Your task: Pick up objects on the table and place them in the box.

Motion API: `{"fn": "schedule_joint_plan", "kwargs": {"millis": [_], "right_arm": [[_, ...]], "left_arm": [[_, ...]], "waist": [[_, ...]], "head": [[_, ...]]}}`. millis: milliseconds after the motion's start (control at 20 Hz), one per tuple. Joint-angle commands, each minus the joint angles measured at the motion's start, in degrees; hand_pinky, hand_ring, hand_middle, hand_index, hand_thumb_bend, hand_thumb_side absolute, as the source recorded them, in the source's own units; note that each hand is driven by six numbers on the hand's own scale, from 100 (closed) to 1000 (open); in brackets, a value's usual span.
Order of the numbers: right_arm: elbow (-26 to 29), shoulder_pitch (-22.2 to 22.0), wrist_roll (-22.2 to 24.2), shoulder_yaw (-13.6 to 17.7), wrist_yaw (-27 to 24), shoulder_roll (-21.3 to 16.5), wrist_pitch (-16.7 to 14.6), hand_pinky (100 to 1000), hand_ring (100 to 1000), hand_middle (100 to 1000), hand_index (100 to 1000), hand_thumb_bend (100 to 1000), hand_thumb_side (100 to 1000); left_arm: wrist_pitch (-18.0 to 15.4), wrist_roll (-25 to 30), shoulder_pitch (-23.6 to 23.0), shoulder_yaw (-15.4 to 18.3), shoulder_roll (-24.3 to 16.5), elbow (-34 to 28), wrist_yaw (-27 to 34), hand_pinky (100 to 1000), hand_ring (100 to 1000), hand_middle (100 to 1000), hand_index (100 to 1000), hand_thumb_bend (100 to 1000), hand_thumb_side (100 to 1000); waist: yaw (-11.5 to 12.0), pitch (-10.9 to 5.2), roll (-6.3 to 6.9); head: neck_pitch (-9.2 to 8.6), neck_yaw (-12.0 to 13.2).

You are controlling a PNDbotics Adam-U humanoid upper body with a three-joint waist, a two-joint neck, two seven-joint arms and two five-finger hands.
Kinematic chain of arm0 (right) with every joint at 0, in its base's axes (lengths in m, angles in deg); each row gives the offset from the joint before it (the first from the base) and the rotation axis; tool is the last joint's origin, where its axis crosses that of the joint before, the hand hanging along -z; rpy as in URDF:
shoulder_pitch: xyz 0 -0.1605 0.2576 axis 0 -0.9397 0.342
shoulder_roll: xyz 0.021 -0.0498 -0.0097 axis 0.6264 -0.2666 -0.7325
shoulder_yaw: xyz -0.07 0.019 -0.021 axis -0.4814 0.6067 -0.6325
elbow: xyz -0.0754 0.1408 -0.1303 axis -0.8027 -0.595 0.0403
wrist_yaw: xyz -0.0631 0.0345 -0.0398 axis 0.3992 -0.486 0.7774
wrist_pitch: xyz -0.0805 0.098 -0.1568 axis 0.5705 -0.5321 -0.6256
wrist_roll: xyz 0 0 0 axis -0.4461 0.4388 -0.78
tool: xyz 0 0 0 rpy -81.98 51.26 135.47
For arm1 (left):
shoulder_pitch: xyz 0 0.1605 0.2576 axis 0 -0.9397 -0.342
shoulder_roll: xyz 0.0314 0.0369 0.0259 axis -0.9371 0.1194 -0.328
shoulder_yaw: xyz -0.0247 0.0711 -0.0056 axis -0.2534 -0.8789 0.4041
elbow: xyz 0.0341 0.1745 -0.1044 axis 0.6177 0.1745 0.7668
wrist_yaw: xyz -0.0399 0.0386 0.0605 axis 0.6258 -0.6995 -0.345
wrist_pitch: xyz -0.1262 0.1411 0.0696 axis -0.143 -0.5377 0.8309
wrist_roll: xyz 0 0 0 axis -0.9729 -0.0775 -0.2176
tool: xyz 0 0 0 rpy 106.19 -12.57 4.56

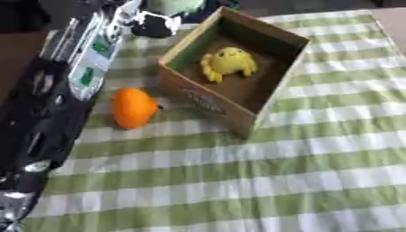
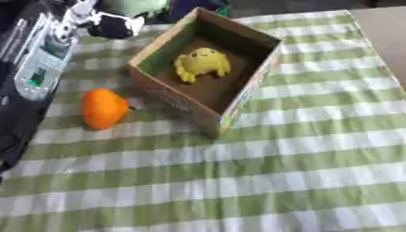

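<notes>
An open cardboard box (image 1: 208,100) stands askew on the green-and-white checked cloth, with a yellow plush toy (image 1: 228,63) lying on its floor. An orange rounded object (image 1: 133,107) lies on the cloth just left of the box, touching nothing. My left arm (image 1: 85,59) runs up the left side of the view, and my left hand (image 1: 154,25) shows as a dark shape beyond the box's far left corner. Right beside the hand, at the top edge, sits a pale green object (image 2: 135,6). Whether the hand touches it is unclear. My right hand is out of view.
A dark blue-purple thing (image 2: 187,6) lies at the top edge behind the box. The checked cloth (image 1: 301,181) stretches wide to the right and in front of the box. Bare brown table (image 2: 384,27) shows at the far right.
</notes>
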Motion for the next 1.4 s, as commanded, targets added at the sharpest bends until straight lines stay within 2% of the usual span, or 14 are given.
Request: {"fn": "schedule_joint_plan", "kwargs": {"millis": [50,250,500,700,750,800,850,950,1000,1050,1100,1150,1250,1400], "right_arm": [[1.1,0.8,0.5,0.1,-0.6,-0.3,-0.1,766,755,555,851,100,1000],[1.1,0.4,0.6,0.3,-0.5,-0.3,0.1,767,755,554,852,100,1000],[1.1,0.4,0.6,0.3,-0.4,-0.2,0.3,767,754,554,851,100,1000],[1.1,0.5,0.6,0.3,-0.4,0.0,0.4,768,754,554,851,100,1000],[1.1,0.5,0.6,0.3,-0.4,0.1,0.4,768,754,553,851,100,1000],[1.1,0.5,0.6,0.3,-0.4,0.1,0.4,768,754,553,851,100,1000],[1.1,0.4,0.6,0.3,-0.4,0.1,0.4,768,754,553,850,100,1000],[1.1,0.3,0.6,0.3,-0.3,0.1,0.5,768,754,553,849,100,1000],[1.1,0.3,0.7,0.3,-0.3,0.1,0.5,768,754,553,850,100,1000],[1.1,0.3,0.7,0.3,-0.3,0.1,0.5,768,755,553,850,100,1000],[1.1,0.2,0.7,0.3,-0.3,0.1,0.6,768,754,553,850,100,1000],[1.1,0.2,0.7,0.3,-0.3,0.2,0.6,768,755,553,850,100,1000],[1.1,0.2,0.7,0.3,-0.3,0.2,0.6,768,754,553,849,100,1000],[1.1,0.1,0.7,0.4,-0.3,0.3,0.7,768,755,552,849,100,1000]], "left_arm": [[-0.7,-2.4,1.1,-1.0,2.9,2.6,-2.3,391,572,506,662,100,287],[-1.7,-5.5,1.4,-1.7,7.4,6.9,-5.5,390,572,506,661,100,278],[-3.9,-7.1,1.5,-2.7,9.7,9.5,-9.3,390,573,507,663,100,291],[-5.0,-6.9,1.5,-2.8,10.9,11.3,-12.4,388,575,510,675,100,406],[-5.2,-6.9,1.5,-2.8,11.0,11.6,-13.2,393,580,517,696,100,519],[-5.4,-6.9,1.5,-2.7,11.1,11.8,-13.8,396,583,521,715,100,581],[-5.5,-6.9,1.4,-2.6,11.1,11.9,-14.3,406,597,538,764,100,709],[-5.5,-6.3,1.4,-2.6,11.0,12.2,-15.6,431,630,582,838,100,887],[-5.6,-5.7,1.4,-2.7,10.9,12.3,-16.4,449,656,606,875,122,945],[-5.8,-5.1,1.4,-2.7,10.8,12.2,-17.1,487,698,644,916,418,1000],[-6.0,-4.5,1.5,-2.8,10.7,12.1,-17.9,498,708,654,921,496,1000],[-6.1,-4.0,1.5,-2.7,10.6,11.9,-18.6,522,736,685,931,654,1000],[-5.7,-3.3,1.6,-2.5,10.4,11.2,-20.1,541,761,715,940,744,1000],[-4.3,-3.6,1.6,-1.9,10.3,10.2,-22.1,571,796,752,957,797,1000]], "waist": [[0.1,-1.17,-0.23],[0.5,-1.06,-0.07],[0.4,-0.92,-0.06],[0.2,-0.89,0.01],[0.2,-0.89,0.03],[0.3,-0.9,0.04],[0.3,-0.91,0.05],[0.4,-0.96,0.07],[0.4,-0.98,0.08],[0.4,-1.0,0.09],[0.4,-1.03,0.11],[0.3,-1.05,0.11],[0.3,-1.1,0.08],[0.3,-1.16,-0.01]], "head": [[-1.02,1.2],[-1.2,0.9],[-1.41,0.9],[-1.6,0.5],[-1.6,0.4],[-1.56,0.2],[-1.53,-0.1],[-1.49,-0.5],[-1.51,-0.6],[-1.5,-0.7],[-1.43,-0.9],[-1.39,-0.9],[-1.31,-1.0],[-1.36,-1.1]]}}
